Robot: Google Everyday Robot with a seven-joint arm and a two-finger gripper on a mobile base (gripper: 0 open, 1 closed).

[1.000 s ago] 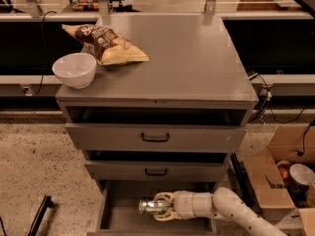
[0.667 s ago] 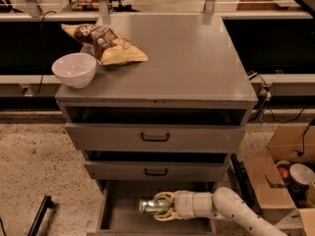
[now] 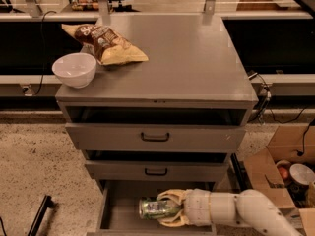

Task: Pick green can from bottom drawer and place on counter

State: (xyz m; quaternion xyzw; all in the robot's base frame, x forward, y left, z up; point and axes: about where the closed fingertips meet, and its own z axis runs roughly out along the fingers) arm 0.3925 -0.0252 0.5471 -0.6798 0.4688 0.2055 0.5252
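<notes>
The green can (image 3: 153, 208) is held up on its side over the open bottom drawer (image 3: 115, 213), its silver end facing left. My gripper (image 3: 166, 209) reaches over the drawer from the right on a white arm, with its pale fingers (image 3: 170, 195) shut around the can above and below. The counter (image 3: 167, 58) is the wide grey top of the cabinet, above the two upper drawers with black handles.
A white bowl (image 3: 75, 69) stands at the counter's front left corner, with a chip bag (image 3: 106, 43) behind it. An open cardboard box (image 3: 280, 173) with items sits on the floor to the right. A black bar (image 3: 39, 215) lies on the floor at left.
</notes>
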